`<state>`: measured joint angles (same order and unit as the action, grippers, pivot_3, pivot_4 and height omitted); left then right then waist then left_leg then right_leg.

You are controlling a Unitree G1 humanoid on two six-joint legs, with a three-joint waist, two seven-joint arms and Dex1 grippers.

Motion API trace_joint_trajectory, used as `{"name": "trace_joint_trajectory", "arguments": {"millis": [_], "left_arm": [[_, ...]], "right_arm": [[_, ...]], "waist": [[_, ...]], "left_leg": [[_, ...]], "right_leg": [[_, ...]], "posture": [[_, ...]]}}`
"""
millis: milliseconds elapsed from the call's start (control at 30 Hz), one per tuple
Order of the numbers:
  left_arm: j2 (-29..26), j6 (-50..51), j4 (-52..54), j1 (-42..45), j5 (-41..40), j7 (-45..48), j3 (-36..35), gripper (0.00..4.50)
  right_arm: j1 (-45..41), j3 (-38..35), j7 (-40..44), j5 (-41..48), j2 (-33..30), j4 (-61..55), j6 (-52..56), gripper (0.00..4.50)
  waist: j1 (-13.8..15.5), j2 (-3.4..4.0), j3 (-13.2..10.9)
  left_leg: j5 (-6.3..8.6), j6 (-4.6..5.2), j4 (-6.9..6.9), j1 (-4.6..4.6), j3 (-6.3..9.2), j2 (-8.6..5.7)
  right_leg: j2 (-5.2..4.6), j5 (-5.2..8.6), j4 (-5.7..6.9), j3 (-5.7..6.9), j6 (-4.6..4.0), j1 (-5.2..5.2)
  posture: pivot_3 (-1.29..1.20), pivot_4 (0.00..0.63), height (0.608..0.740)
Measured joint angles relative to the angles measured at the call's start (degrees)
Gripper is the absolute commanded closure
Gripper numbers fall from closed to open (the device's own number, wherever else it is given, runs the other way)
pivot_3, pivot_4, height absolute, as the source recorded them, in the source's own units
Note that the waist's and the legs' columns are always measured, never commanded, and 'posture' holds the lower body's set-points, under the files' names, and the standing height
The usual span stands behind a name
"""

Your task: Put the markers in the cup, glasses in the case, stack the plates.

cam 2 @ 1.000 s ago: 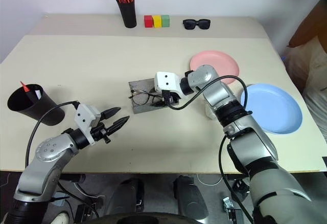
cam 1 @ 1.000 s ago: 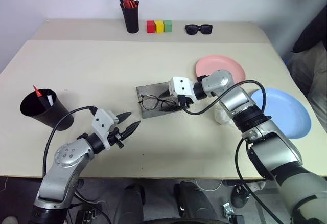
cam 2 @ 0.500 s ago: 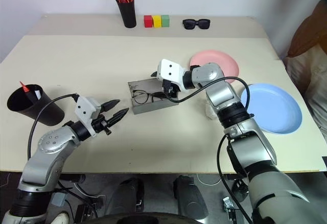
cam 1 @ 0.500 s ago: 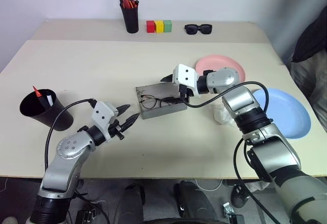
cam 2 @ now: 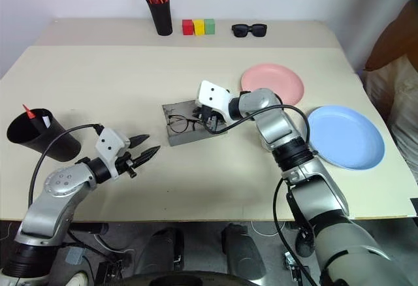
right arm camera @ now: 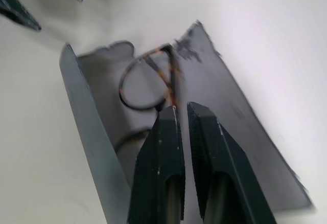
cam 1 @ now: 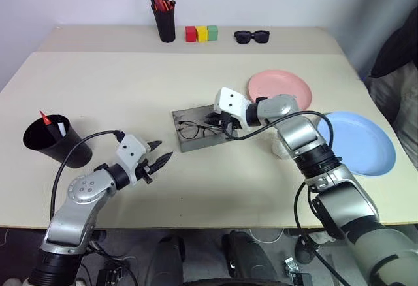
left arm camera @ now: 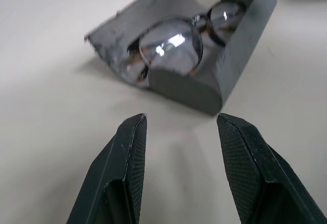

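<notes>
I have the right gripper [cam 1: 219, 120] over the open grey case [cam 1: 204, 129] near the middle of the desk [cam 1: 117, 83], its jaws clenched together with nothing visibly caught between them; I judge they sit there to nudge or settle the glasses [cam 1: 193, 129], which lie inside the case with the lid half standing up behind them. The left gripper [cam 1: 159, 157] hovers just short of the case's near side, jaws released and empty, placed, I think, to steady the case or press its lid shut. The markers [cam 1: 51, 122] stand in the black cup [cam 1: 53, 142] at the desk's left edge, so that part looks done. The pink plate [cam 1: 281, 89] and the blue plate [cam 1: 359, 142] lie apart on the right, not yet stacked. Along the far strip of the pale beige desk stand a black pen pot [cam 1: 166, 22] with orange-capped pens, three coloured blocks [cam 1: 200, 34] and black sunglasses [cam 1: 252, 36], all against a plain light wall.
</notes>
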<state>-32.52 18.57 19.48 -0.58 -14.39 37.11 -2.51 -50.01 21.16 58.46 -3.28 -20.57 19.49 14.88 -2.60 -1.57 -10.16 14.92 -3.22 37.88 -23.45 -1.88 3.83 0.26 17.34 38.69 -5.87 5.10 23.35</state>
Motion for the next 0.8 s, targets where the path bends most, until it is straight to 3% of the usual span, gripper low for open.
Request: {"name": "trace_joint_trajectory", "arguments": {"millis": [267,367,500,800], "left_arm": [[0.21,-0.11,1.71,-2.24,-0.02,-0.67,-0.29,2.28],[0.24,-0.69,1.61,-3.41,-0.01,-0.64,-0.34,2.28],[0.24,-1.77,1.45,-3.64,0.0,-0.63,-0.57,2.28],[0.63,-3.42,0.22,-3.73,0.27,-0.65,-0.56,2.28]], "right_arm": [[-0.86,0.91,-0.91,-1.74,1.0,1.91,1.92,4.32],[-0.86,0.91,-0.47,-2.1,0.9,2.08,2.79,3.5],[-0.87,0.92,-0.32,-2.2,0.98,1.92,3.85,1.59],[-1.09,1.03,-1.54,-2.32,2.11,-0.34,10.19,1.59]], "waist": [[0.0,0.0,0.0],[-0.11,0.0,0.0],[-0.05,0.0,0.0],[-0.06,0.0,0.0]], "left_leg": [[0.0,0.0,0.01,-0.01,-0.03,0.0],[0.0,0.0,-0.01,-0.01,-0.04,0.0],[0.0,0.0,-0.01,-0.01,-0.04,0.0],[0.0,0.0,-0.01,-0.01,-0.03,0.0]], "right_leg": [[-0.02,0.0,-0.01,-0.01,0.0,0.01],[-0.02,0.0,-0.01,-0.01,0.0,0.03],[-0.01,0.0,-0.01,-0.01,0.0,0.03],[-0.01,0.0,-0.01,-0.01,-0.01,0.04]], "posture": [[0.0,0.15,0.74],[0.0,0.15,0.74],[0.0,0.15,0.74],[0.0,0.15,0.74]]}}
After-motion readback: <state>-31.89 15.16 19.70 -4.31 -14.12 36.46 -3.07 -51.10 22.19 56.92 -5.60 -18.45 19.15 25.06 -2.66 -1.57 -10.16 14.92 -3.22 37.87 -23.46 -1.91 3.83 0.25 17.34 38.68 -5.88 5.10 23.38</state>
